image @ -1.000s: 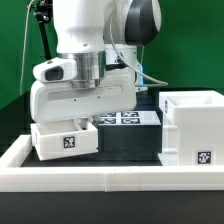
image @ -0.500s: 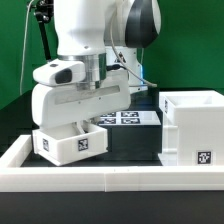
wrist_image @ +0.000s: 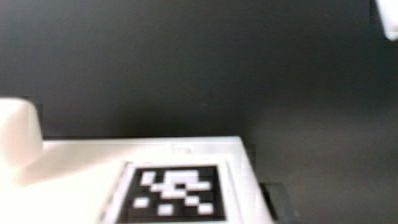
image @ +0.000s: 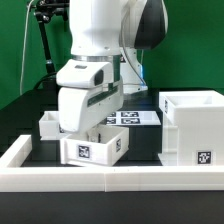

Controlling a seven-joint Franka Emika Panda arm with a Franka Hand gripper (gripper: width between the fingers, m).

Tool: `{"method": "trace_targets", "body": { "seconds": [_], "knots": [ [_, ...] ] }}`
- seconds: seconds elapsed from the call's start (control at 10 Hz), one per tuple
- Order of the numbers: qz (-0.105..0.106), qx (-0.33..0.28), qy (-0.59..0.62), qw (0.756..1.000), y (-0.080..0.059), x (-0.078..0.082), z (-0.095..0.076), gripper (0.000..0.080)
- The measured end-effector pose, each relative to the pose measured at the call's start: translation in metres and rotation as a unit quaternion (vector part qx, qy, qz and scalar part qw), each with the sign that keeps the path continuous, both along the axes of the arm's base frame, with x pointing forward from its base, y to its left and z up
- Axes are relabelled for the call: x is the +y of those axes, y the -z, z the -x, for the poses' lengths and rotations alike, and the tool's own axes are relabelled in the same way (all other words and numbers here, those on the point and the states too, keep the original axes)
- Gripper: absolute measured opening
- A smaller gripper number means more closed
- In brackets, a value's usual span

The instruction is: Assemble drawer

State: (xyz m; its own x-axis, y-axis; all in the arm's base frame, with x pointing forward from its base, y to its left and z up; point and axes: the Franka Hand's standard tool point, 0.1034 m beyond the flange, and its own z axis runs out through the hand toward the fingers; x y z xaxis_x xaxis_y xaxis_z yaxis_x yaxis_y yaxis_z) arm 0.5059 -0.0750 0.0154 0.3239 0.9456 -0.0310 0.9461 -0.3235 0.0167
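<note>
The drawer is in separate parts. The tall white housing stands open-topped at the exterior view's right, with a tag on its front. A small white tray with a tag on its front wall sits just left of the housing, near the front rim. My gripper reaches down into this tray and is shut on its wall; the fingertips are hidden by the tray's front wall. The wrist view shows that tray's tagged wall close up. A second small tray stands behind and to the left.
The marker board lies flat on the black table behind the trays. A low white rim runs along the table's front and sides. A blurred white object shows at the wrist view's edge.
My gripper has moved toward the exterior view's right with the small tray, bringing it closer to the housing. The second tray behind it has come into view.
</note>
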Motion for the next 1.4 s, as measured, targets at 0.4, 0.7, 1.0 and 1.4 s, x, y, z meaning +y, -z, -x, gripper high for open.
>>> {"method": "trace_targets", "body": {
  "seconds": [0.4, 0.7, 1.0, 1.4],
  "knots": [
    [0.008, 0.007, -0.131, 0.991, 0.003, -0.004, 0.002, 0.0042],
    [0.01, 0.004, -0.174, 0.985, 0.003, 0.014, -0.011, 0.0042],
    [0.011, 0.006, -0.177, 0.984, 0.005, 0.014, -0.013, 0.0042],
    [0.008, 0.013, -0.175, 0.984, 0.007, 0.023, -0.016, 0.0042]
  ]
}}
